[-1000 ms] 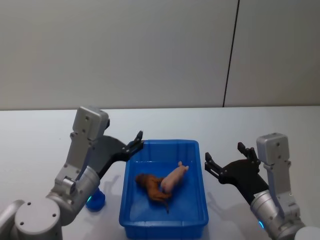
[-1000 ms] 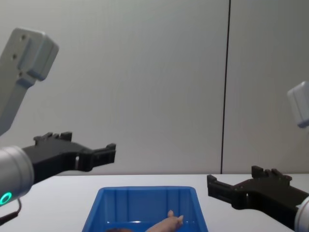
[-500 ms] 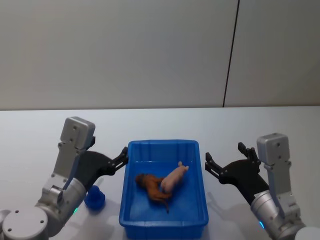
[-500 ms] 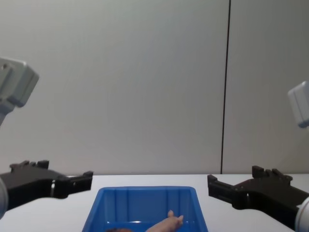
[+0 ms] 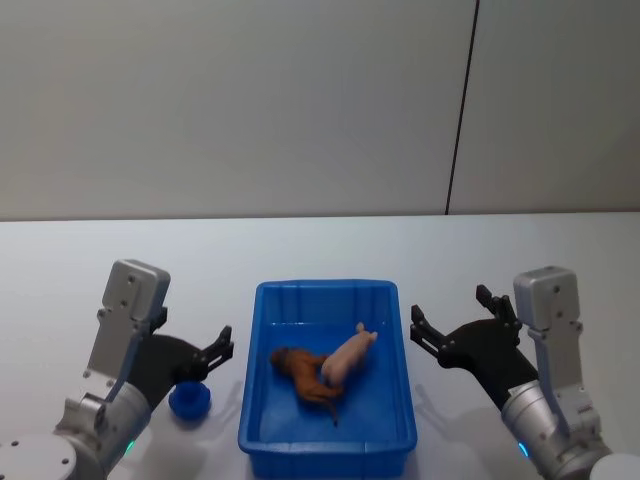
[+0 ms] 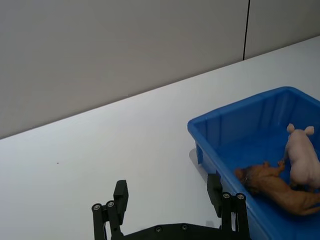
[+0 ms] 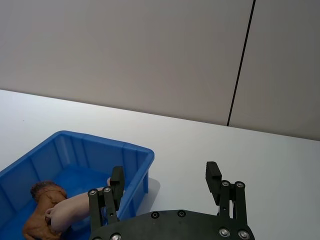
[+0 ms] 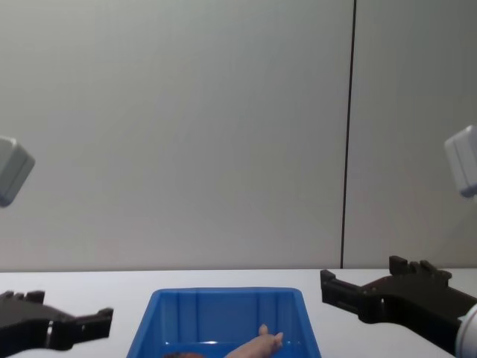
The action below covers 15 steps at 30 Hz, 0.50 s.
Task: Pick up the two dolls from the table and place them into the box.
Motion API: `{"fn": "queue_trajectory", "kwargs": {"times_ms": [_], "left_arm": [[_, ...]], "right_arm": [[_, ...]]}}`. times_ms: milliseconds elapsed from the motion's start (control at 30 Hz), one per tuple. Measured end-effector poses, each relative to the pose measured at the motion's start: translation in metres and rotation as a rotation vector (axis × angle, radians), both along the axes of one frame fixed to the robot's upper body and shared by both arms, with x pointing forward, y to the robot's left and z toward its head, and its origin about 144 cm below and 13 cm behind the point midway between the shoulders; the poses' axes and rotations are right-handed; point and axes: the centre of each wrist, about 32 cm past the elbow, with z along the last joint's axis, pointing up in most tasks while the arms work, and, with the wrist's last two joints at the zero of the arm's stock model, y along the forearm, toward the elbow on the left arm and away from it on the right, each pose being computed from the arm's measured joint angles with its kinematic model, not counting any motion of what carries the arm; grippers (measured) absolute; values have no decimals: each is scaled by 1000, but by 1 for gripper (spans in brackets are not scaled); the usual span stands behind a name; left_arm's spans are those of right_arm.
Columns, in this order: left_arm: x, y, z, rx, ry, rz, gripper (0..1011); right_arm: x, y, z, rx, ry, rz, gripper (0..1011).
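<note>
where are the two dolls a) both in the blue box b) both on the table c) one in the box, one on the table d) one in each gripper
a: the brown doll and the pink doll lie touching each other inside the blue box.

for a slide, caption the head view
Brown doll and pink doll in the box; left gripper and right gripper flank it, jaws open

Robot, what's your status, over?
Left gripper open, left of box. Right gripper open, right of it. Brown doll and pink doll both inside. Small blue object beside left gripper.
</note>
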Motion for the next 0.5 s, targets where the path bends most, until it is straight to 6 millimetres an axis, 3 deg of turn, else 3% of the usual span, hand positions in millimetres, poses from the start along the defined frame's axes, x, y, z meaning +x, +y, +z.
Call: {"fn": "queue_trajectory", "kwargs": {"times_ms": [500], "left_arm": [[-8,10,-13,-18,77,1,1001]], "right_arm": [[0,0,0,0,0,0,1001]]}}
